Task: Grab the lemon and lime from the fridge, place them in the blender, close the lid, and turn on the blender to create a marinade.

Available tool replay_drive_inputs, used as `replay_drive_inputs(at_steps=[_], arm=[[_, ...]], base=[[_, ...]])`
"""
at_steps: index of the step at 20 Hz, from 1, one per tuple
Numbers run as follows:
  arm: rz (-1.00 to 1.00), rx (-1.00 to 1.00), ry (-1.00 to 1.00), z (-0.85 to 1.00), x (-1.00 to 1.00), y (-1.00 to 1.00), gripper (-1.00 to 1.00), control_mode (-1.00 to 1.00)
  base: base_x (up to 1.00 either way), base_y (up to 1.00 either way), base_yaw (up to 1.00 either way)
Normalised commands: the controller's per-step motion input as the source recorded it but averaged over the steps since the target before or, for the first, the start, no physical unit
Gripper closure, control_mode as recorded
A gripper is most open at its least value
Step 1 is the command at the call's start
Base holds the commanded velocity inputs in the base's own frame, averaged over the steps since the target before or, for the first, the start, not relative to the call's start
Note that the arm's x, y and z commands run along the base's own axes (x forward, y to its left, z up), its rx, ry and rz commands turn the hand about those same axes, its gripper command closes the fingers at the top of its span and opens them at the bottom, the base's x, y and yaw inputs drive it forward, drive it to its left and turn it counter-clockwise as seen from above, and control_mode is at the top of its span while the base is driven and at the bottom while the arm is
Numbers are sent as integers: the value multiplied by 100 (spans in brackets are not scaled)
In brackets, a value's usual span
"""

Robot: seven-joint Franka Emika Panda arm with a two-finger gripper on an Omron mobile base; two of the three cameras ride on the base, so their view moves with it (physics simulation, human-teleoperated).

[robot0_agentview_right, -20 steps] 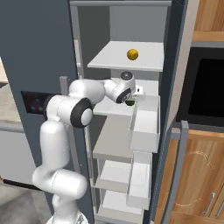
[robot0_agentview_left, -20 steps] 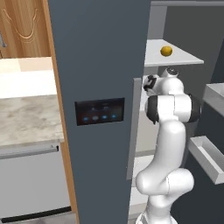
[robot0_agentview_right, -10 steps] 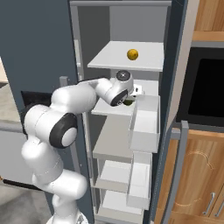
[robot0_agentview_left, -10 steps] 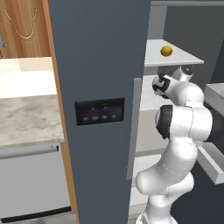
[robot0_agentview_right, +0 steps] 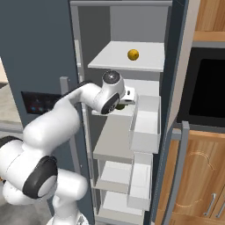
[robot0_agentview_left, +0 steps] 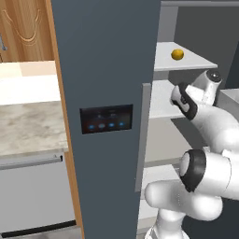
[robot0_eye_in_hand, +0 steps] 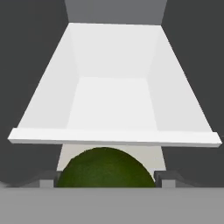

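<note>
End effector clamped around lime

The fridge is finished in matt slate-grey, with a glossy black panel. Its shelves appear as smooth pale plastic. A mottled stone look is shown by the counter. Cupboards are grained wood. The lime has a dull, finely pitted skin.

Even, flat rendered light; sharp, no glare.
</note>
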Motion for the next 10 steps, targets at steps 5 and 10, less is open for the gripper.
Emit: replay_drive_inputs(at_steps=[5, 10], arm=[[0, 1, 1, 27, -100, 40, 100, -100], [0, 0, 2, 18, -100, 43, 100, -100]], base=[[0, 0, 0], [0, 0, 0]])
